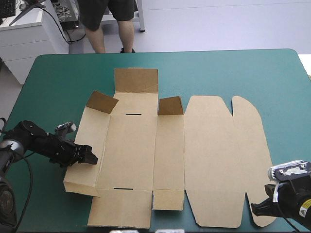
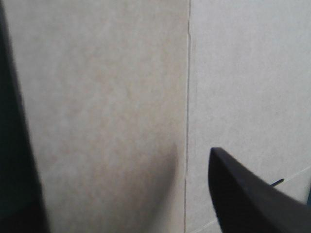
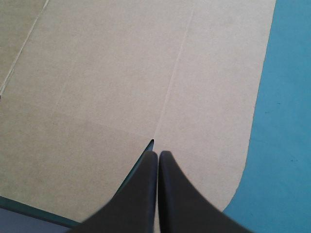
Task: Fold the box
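High view shows the box [image 1: 170, 160] as a cut brown sheet lying mostly flat at the middle of the teal-green bench [image 1: 243, 73]. The far flap [image 1: 136, 80] and the small corner flap [image 1: 102, 102] to its left are tilted up. The left pincer [image 1: 90, 156] sits at the outer edge of the left wall panel [image 1: 92, 141], which is raised slightly off the cover. In the left wrist view its black fingers [image 2: 252, 204] stand wide apart with board ahead of them, and nothing is gripped. The right pincer [image 3: 158, 154] is closed to a point and empty, at the near right corner of the lid panel [image 1: 223, 155]. Whether it touches the board cannot be told.

Probable faults from this state:

1. Sheet drag. Nothing visibly pins the box, so raising the left wall panel may slide or turn the whole sheet instead of bending it at the crease.
2. Shallow bite. If the left pincer closes on the very edge, the panel may slip out and drop flat.
3. Off-crease bend. Pushing away from the scored line may buckle the panel.
4. Flap loss. A jolt may knock the tilted flaps down again
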